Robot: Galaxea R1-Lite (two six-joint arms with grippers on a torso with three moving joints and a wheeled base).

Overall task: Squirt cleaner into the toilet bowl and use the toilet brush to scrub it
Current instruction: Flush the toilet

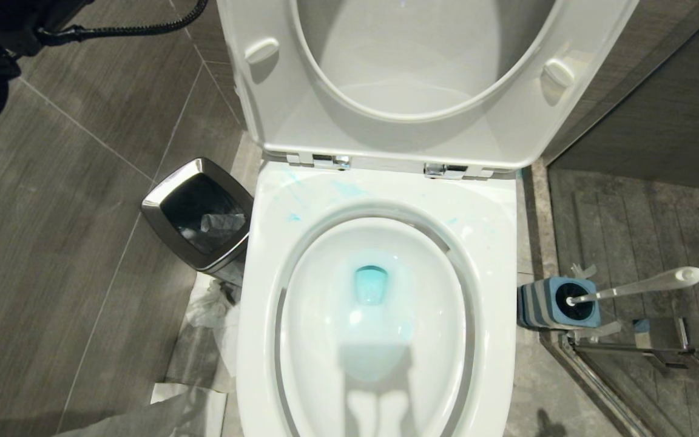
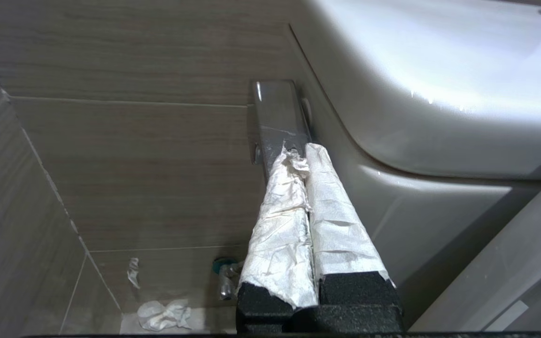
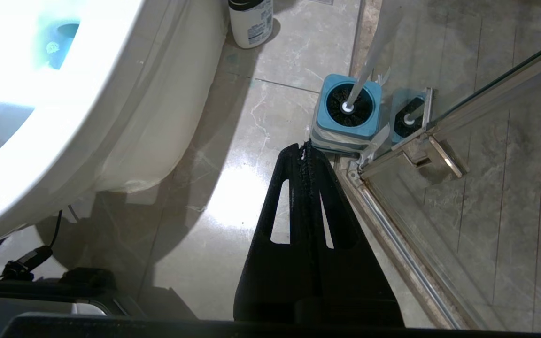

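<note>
1 toilet bowl (image 1: 380, 243), 1 toilet brush (image 1: 641, 284), 1 bin (image 1: 201, 212), 1 bottle (image 3: 251, 21).

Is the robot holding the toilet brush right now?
No: the toilet brush stands in its blue holder on the floor beside the toilet, with no gripper on its handle.
</note>
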